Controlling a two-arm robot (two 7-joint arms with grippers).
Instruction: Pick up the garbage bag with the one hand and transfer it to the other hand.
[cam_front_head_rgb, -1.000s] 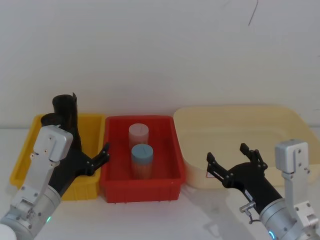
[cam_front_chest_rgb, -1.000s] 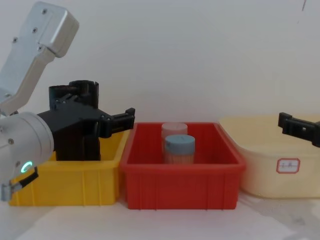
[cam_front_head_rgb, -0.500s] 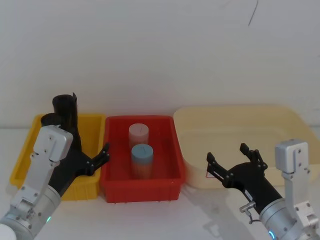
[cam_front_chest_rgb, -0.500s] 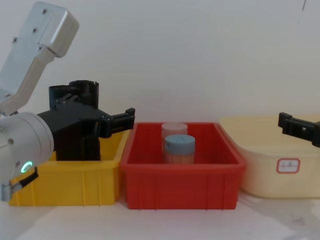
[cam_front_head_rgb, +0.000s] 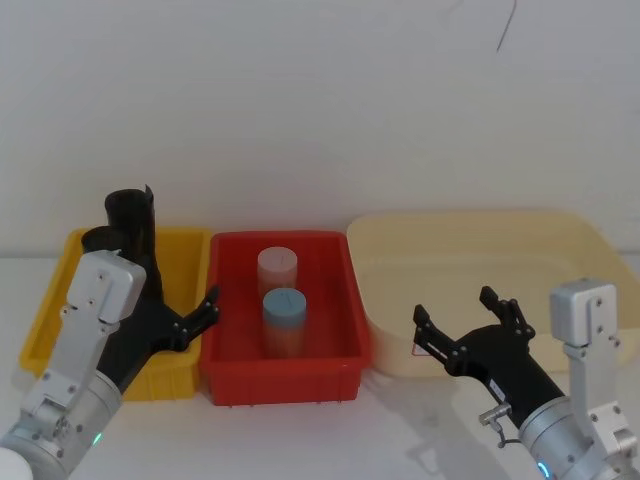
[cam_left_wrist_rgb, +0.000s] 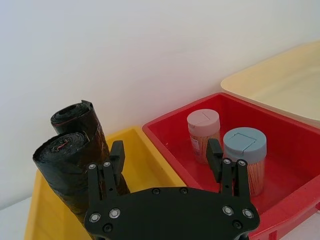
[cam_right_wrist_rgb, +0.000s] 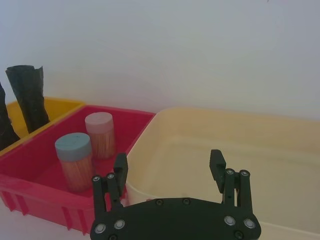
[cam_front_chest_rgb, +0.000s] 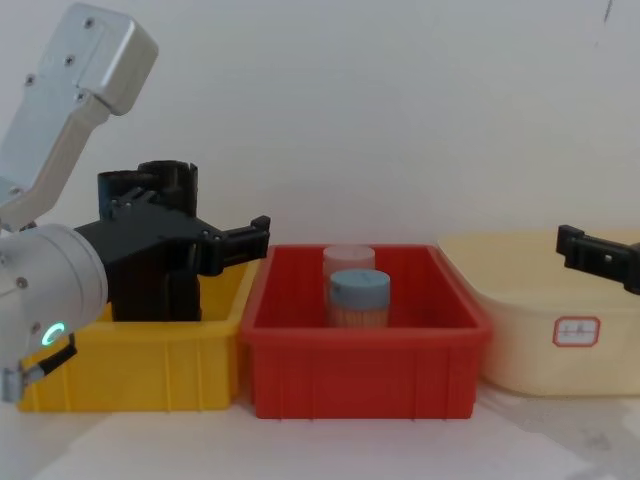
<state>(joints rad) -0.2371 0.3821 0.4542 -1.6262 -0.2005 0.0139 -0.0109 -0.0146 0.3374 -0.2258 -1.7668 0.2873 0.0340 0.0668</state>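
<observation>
Sitting on a white worktop by a white wall, yellow bin holds garbage bag upright. Left gripper gapes empty over that bin; right gripper gapes empty before cream tub.

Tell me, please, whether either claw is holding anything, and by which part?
Nothing is held. The left claw is open near the garbage bag in the yellow bin; the right claw is open before the cream tub.

L gripper fingers spread wide, low left, R gripper likewise spread, low right
</observation>
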